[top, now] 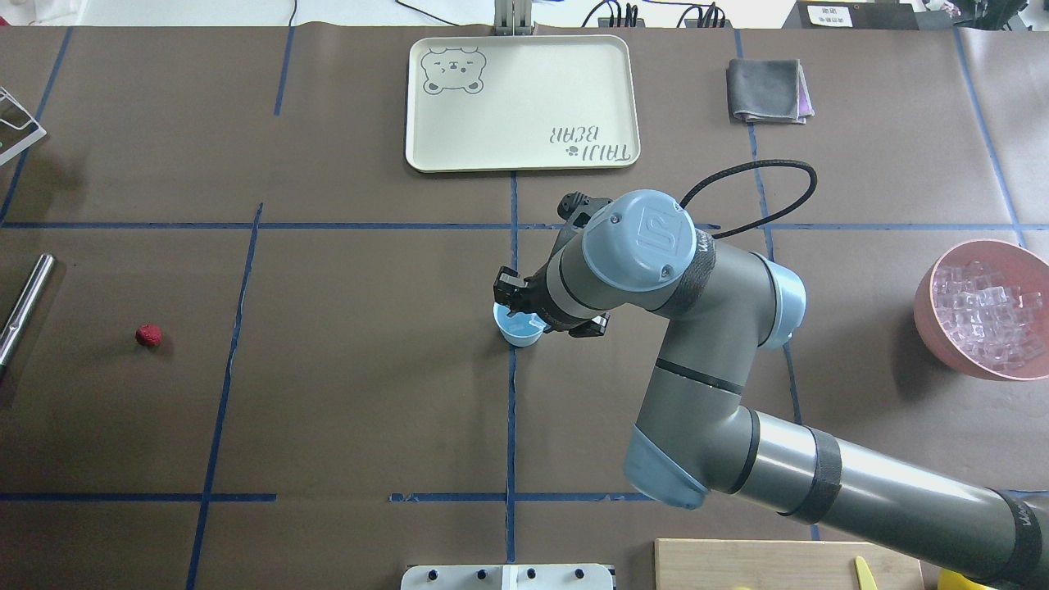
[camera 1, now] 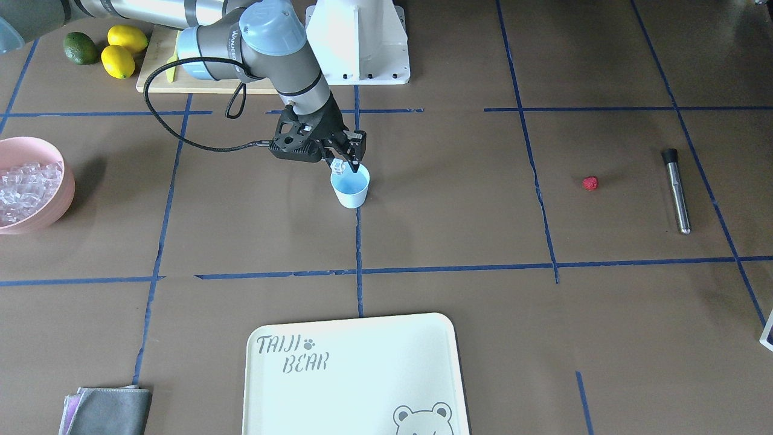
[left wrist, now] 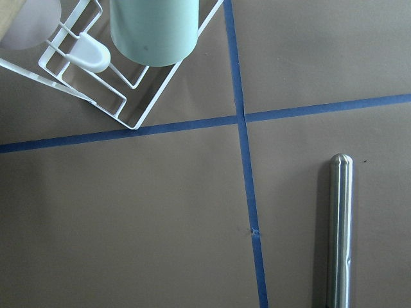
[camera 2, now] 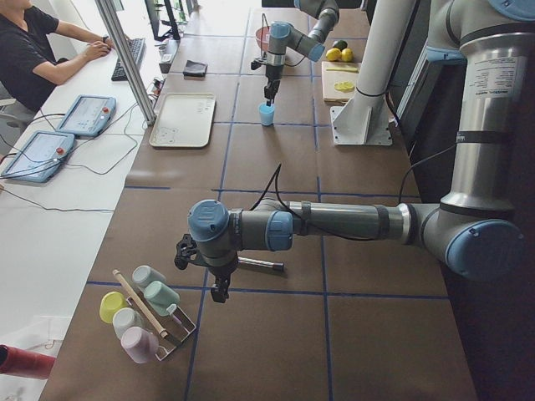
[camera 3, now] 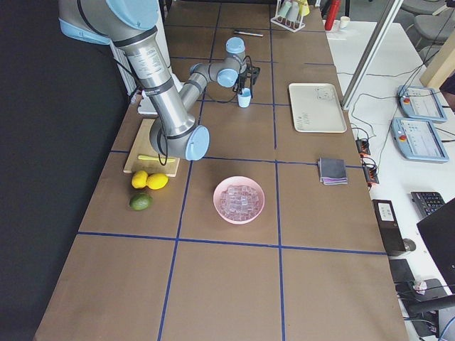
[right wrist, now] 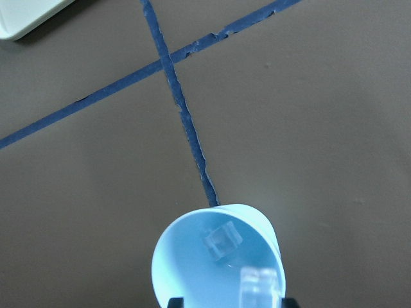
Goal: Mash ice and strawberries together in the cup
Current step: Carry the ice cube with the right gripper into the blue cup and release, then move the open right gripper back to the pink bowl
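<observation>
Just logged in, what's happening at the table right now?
The right gripper hangs over the blue cup, jaws apart, with an ice cube at the cup's mouth and a second ice cube already inside. The strawberry lies untouched on the table, and the left gripper hovers by the metal masher.
</observation>
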You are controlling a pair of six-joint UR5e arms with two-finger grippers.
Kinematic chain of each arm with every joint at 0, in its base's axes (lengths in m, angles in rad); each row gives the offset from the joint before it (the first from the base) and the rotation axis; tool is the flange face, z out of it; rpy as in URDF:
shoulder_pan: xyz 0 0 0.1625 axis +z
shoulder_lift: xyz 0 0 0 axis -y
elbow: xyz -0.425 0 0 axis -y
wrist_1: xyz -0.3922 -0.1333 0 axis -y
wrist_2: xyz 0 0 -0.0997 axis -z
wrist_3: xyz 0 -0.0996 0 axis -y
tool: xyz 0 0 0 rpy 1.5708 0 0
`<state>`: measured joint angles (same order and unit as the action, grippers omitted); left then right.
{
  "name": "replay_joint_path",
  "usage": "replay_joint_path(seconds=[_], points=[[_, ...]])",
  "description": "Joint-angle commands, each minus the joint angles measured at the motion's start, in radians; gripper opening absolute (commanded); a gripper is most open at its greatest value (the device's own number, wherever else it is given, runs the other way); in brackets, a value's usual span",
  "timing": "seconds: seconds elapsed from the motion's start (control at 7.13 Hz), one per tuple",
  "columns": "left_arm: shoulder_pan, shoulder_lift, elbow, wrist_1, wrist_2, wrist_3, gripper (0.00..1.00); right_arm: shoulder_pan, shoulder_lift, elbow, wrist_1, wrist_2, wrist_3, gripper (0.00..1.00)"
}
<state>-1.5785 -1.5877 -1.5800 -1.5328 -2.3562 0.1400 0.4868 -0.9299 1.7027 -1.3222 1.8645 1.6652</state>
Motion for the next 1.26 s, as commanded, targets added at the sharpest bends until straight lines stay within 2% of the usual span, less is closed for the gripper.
replay_joint_path(seconds=[0.0,0.28,0.42,0.7,0.84,1.12], points=[[0.0,0.0,0.0,0.0,0.0,0.001,1.0,-0.001,0.003,-0.002,0.0,-0.001,-0.001,0.67],[0.0,0.0,0.002,0.0,0.0,0.001,1.0,0.019,0.011,0.014,-0.003,0.011,-0.001,0.67],[0.0,0.0,0.003,-0.001,0.0,0.001,1.0,0.079,-0.018,0.035,-0.008,0.062,-0.007,0.67],[0.0,0.0,0.003,0.0,0.0,0.001,1.0,0.264,-0.235,0.165,-0.008,0.25,-0.246,0.69],[0.0,0.0,0.003,-0.001,0.0,0.001,1.0,0.359,-0.336,0.201,-0.008,0.325,-0.386,0.75],[0.0,0.0,0.002,-0.001,0.0,0.001,1.0,0.475,-0.572,0.239,0.006,0.357,-0.732,0.77]])
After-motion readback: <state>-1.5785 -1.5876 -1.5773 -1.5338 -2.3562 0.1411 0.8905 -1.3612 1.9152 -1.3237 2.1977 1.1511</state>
